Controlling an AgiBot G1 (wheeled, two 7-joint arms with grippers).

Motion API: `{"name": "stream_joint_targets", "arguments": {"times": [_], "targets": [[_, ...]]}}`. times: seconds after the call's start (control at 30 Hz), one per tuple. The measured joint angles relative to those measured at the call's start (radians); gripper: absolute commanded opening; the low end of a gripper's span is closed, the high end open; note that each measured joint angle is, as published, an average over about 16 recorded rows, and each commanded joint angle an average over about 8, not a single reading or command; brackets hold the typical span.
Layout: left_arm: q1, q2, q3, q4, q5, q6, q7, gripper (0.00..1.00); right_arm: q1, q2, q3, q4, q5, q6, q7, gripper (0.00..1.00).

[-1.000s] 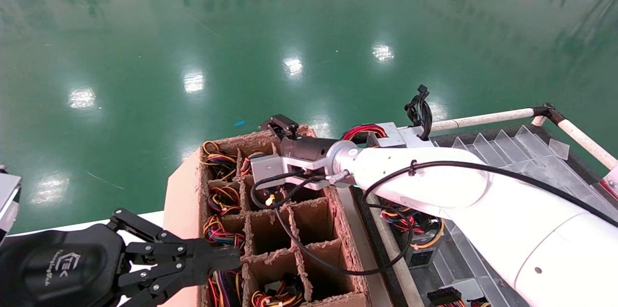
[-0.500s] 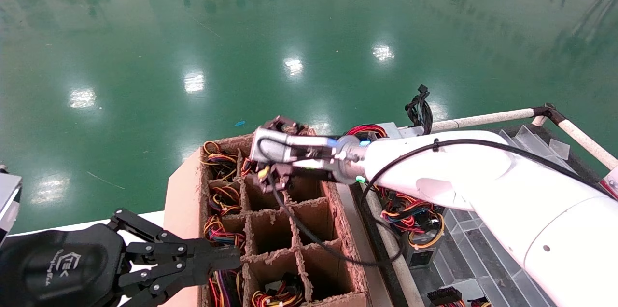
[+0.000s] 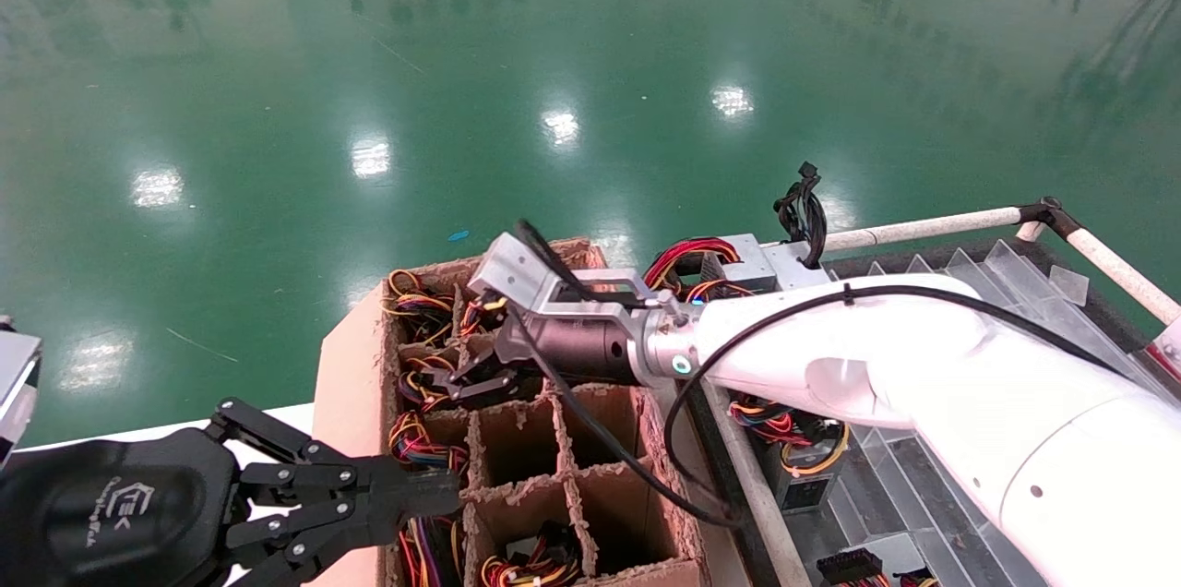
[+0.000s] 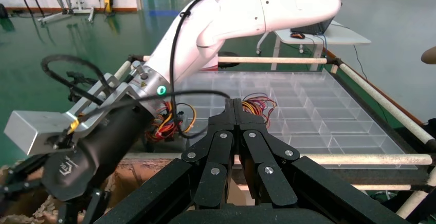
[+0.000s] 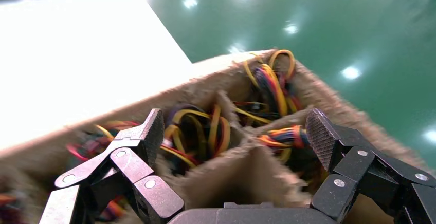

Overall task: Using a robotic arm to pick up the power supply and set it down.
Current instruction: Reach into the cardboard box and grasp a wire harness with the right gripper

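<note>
Closest in, the left hand [image 3: 434,493] sits low at the near left corner of the cardboard grid box [image 3: 351,384], its black fingers [image 4: 234,112] pressed together with nothing between them. Just past it, the box's near cells show brown dividers, some bare, some stuffed with coloured wires. Over the middle of the box comes the robotic arm [image 3: 830,356], reaching in from the right, silver wrist and grey camera block leading, black cable looping down across the cells. Its right hand [image 3: 461,377] hangs above the left-hand cells, fingers [image 5: 146,134] spread wide apart and empty, straddling a cardboard divider with wire bundles [image 5: 205,131] packed in the cells underneath. To the right of the box, under the white arm, a power supply [image 3: 801,476] sits in the clear plastic tray [image 3: 1006,278], red, yellow and black wires heaped on top. Farther back, another grey power supply [image 3: 752,259] lies at the tray's far end, beside the box's far right corner. Beyond everything, the glossy green floor [image 3: 461,61].
</note>
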Motion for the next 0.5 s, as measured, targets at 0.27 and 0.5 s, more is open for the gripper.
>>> {"name": "stream_joint_targets", "arguments": {"times": [0.27,0.5], "targets": [[0.0,0.0,0.0,0.0,0.0,0.0,0.0,0.93,-0.009,0.001,-0.029,-0.046,0.052,-0.105,0.097,1.0],[0.0,0.0,0.0,0.0,0.0,0.0,0.0,0.87,-0.01,0.002,-0.059,-0.066,0.057,-0.168,0.109,1.0]]}}
